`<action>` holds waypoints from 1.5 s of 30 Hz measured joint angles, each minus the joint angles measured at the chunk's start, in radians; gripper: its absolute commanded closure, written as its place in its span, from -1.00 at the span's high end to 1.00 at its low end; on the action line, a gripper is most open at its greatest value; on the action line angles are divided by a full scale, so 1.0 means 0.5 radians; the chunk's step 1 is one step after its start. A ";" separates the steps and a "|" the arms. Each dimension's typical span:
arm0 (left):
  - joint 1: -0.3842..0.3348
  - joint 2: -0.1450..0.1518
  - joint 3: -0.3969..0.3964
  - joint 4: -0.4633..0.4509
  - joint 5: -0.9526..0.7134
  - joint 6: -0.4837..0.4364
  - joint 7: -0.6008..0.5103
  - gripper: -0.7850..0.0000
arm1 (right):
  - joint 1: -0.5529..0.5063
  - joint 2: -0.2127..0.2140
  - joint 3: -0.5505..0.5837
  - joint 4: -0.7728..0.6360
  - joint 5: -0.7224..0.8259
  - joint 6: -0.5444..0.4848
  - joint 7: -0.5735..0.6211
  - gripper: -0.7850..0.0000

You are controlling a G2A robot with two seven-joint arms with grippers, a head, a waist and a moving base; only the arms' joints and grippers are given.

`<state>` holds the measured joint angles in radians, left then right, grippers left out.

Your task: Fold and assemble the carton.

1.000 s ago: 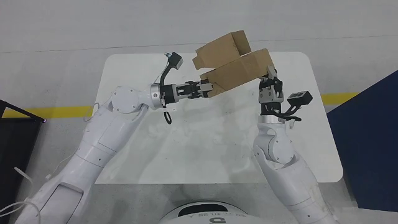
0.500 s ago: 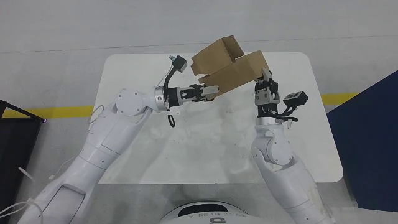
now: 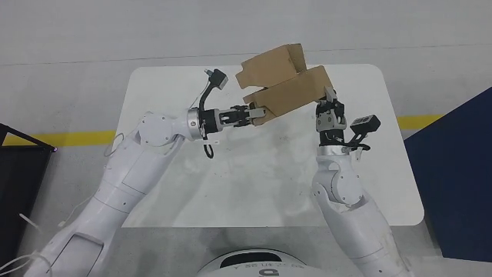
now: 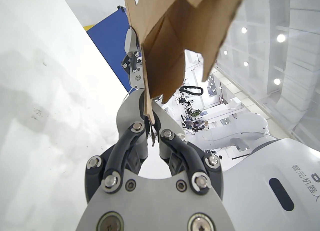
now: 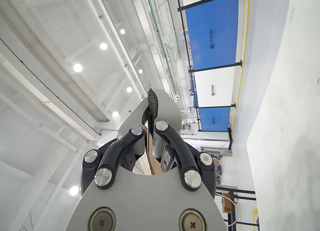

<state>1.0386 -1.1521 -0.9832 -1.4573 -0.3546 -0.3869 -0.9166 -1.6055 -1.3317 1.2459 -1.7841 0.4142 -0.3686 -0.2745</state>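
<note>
Top view with both wrist views. Left gripper (image 3: 258,111): fingers closed on a thin lower edge of the carton (image 3: 286,85). In the left wrist view the left gripper (image 4: 149,114) pinches a single cardboard wall. Beyond its fingertips the carton (image 4: 180,29) widens into an open brown shell with loose flaps. Right gripper (image 3: 330,98): pointing upward and clamped on the opposite end of the same carton. In the right wrist view a sliver of cardboard sits between the closed fingers of the right gripper (image 5: 150,102). Carton: brown, partly opened and tilted, spanning from one gripper to the other. It is held clear of the white table (image 3: 231,185), with one flap projecting past both grippers. Table: below and around both grippers. Grey floor (image 3: 231,15) with a yellow line (image 3: 77,136) lies beyond it.
</note>
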 measured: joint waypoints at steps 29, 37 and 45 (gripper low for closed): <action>0.057 0.064 -0.210 -0.011 -0.383 -0.147 -0.662 -1.00 | -0.006 0.006 0.429 -0.175 -0.547 -0.189 0.078 1.00; 0.010 0.049 -0.155 0.165 -0.779 -0.094 -0.941 -1.00 | 0.010 0.036 0.409 -0.281 -0.261 -0.132 0.754 0.89; -0.027 0.030 -0.087 0.312 -0.882 -0.036 -0.998 -1.00 | 0.037 0.059 0.429 -0.258 -0.164 -0.135 1.186 0.87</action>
<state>1.0251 -1.1373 -1.0266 -1.3010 -0.7954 -0.4049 -1.4155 -1.5870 -1.3024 1.4606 -1.9130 0.3321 -0.4362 0.3185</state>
